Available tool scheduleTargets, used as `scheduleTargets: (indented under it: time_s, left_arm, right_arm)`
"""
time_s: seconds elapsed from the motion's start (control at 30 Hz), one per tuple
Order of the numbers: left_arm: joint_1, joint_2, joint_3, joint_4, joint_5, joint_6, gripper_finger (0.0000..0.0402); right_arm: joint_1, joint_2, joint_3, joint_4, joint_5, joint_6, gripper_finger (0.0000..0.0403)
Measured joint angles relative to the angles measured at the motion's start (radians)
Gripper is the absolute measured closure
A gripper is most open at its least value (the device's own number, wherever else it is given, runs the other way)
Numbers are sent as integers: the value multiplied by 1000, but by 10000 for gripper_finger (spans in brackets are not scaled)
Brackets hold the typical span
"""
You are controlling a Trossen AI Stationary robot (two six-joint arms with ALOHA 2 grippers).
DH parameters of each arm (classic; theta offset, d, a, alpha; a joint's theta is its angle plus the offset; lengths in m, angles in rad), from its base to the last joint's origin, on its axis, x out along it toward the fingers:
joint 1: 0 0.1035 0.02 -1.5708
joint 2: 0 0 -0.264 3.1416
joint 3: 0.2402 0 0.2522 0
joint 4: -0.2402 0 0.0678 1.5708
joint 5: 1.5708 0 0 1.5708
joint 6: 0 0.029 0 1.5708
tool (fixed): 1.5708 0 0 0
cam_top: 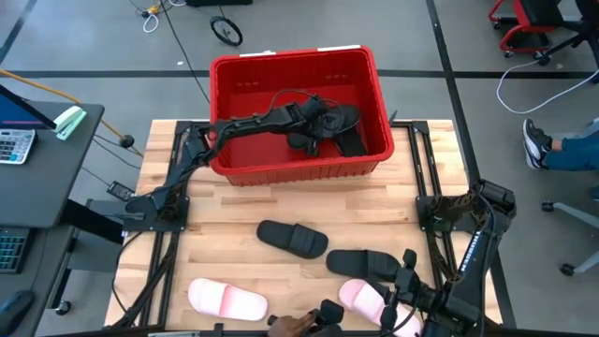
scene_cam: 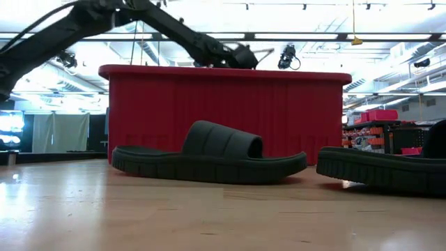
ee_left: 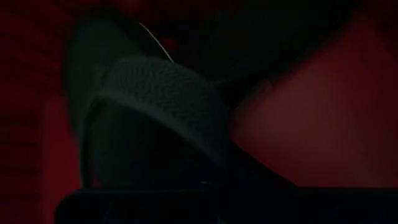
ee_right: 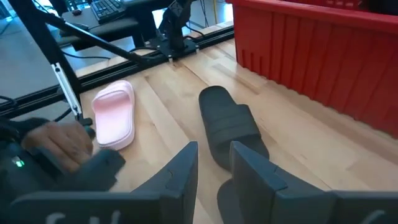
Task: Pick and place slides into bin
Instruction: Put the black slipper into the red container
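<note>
At the lower left of the high view one pale pink slide (cam_top: pixel 227 300) lies flat on the bench (cam_top: pixel 234 201), strap up, waiting its turn. Up and to the right, the left arm reaches over the rim of the red bin (cam_top: pixel 290 65), which stands at the top centre of the frame with ribbed walls; the left gripper (cam_top: pixel 329 120) sits low inside it among the black slides already in the bin (cam_top: pixel 342 131), its fingers pressed together, and whether they pinch anything cannot be told. Its wrist view is filled by a dark, textured strap (ee_left: pixel 168 99) very close against the red floor, which suggests the arm is there to drop off or settle a slide. In the middle of the frame a black slide (cam_top: pixel 292 238) rests sole-down, broad strap arched, and a second black slide (cam_top: pixel 367 263) lies just right of it. At the lower right the right gripper (cam_top: pixel 401 290) hovers with fingers spread partway and empty, beside the second pink slide (cam_top: pixel 363 298), probably poised for the next pick; a person's hand (ee_right: pixel 59 142) shows near it
</note>
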Motion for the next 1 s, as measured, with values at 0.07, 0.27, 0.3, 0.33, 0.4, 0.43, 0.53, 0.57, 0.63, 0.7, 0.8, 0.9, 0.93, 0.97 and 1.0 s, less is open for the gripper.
scheduleTargets:
  time_s: [0.07,0.27,0.3,0.33,0.4,0.43,0.53,0.57,0.63,0.7,0.8,0.9,0.93,0.97,1.0]
  left_arm:
    - [-1,20,0,40,1,22,396]
    - [-2,32,1,117,-5,0,388]
    - [-2,31,1,110,-5,1,382]
    - [-2,31,1,102,-5,0,376]
    - [-8,31,1,92,-6,0,364]
    - [-11,31,1,88,-7,0,358]
    - [-20,31,1,77,-9,-1,339]
    - [-23,31,1,78,-10,-1,332]
    - [-29,31,1,86,-16,-4,314]
    - [-36,31,1,95,-37,-21,294]
    - [-42,31,1,111,-55,-27,259]
    - [-47,31,1,107,-57,-27,224]
    - [-48,31,1,108,-57,-27,213]
    - [-51,31,1,109,-57,-27,203]
    - [-53,31,1,109,-58,-27,194]
  right_arm:
    - [0,0,0,0,0,-1,302]
    - [-2,0,0,6,-2,-8,302]
    - [-2,0,0,8,-2,-8,302]
    - [-2,0,0,9,-3,-8,302]
    - [-2,0,0,10,-4,-6,302]
    - [-2,0,0,10,-3,-5,302]
    - [-2,0,0,11,-4,-4,302]
    - [-2,0,0,11,-4,-3,302]
    - [-2,0,0,11,-4,-2,302]
    - [-2,0,0,11,-4,-2,302]
    - [-2,0,0,11,-4,-1,302]
    - [-2,0,0,11,-4,1,302]
    - [-2,0,0,11,-4,0,302]
    - [-2,0,0,11,-4,0,302]
    - [-2,0,0,11,-4,0,302]
